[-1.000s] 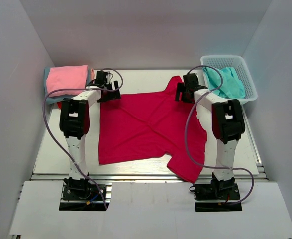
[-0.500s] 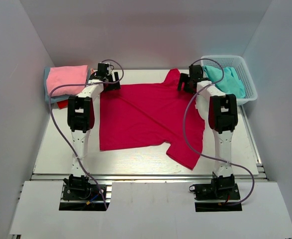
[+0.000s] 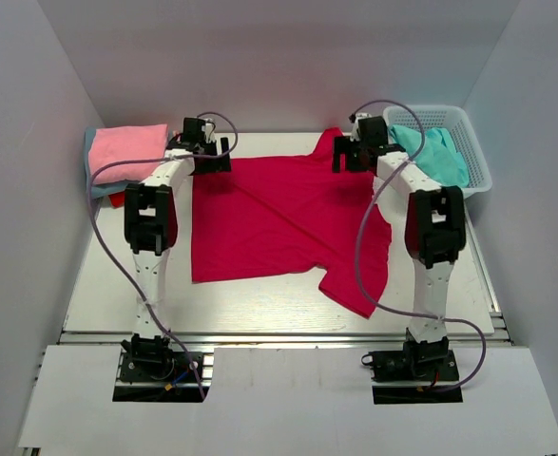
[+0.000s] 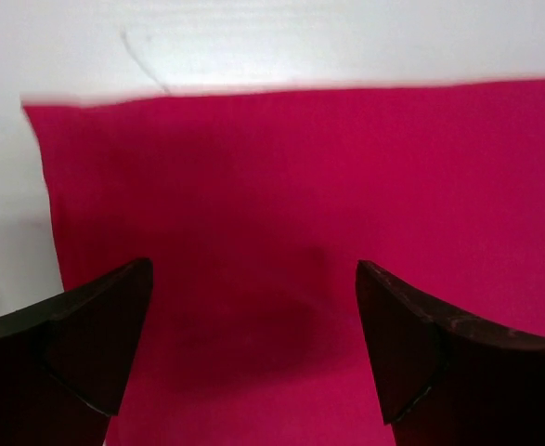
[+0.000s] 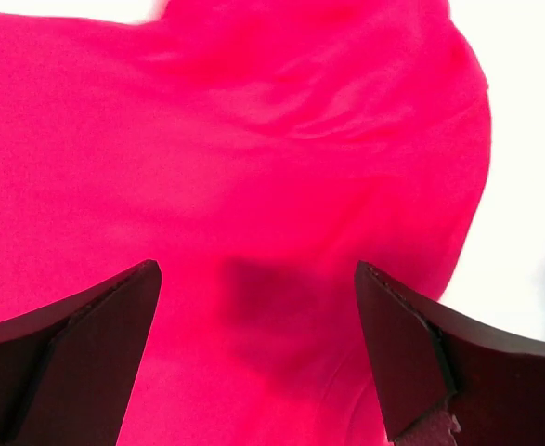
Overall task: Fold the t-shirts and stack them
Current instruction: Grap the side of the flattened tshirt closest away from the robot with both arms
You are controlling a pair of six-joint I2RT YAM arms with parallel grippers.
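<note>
white tabletop (image 3: 103, 280) held the crimson shirt (image 3: 269, 228) spread flat between our two arms; our left gripper (image 4: 253, 269) and right gripper (image 5: 256, 269) hovered over its far edge, jaws spread wide.

This looks like a robotics lab bench. Plain white panels (image 3: 279, 57) wall in the table (image 3: 103, 275). The left arm (image 3: 150, 223) and right arm (image 3: 435, 233) are bolted to a metal rail (image 3: 279, 334) at the bottom of the frame.

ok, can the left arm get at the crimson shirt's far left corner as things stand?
Probably yes: the left gripper hangs open over the crimson shirt beside that corner, with nothing lying between.
</note>
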